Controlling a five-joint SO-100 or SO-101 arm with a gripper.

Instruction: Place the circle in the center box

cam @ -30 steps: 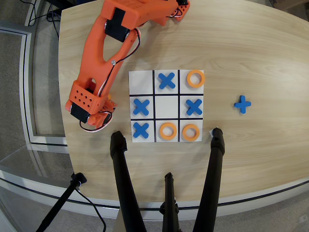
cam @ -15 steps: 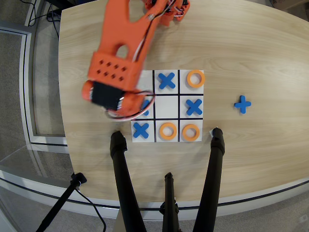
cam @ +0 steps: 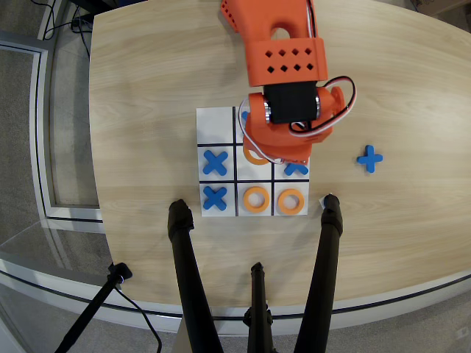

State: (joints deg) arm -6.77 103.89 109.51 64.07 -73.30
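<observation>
Since half a second ago, your arm has swung from the board's left edge to over its upper middle and right cells. An orange ring peeks out from under the end effector at the center box. You cannot tell whether the jaws grip it. Two more rings lie in the bottom row on the table.

Orange arm reaching down from above, fingers hidden beneath.
</observation>
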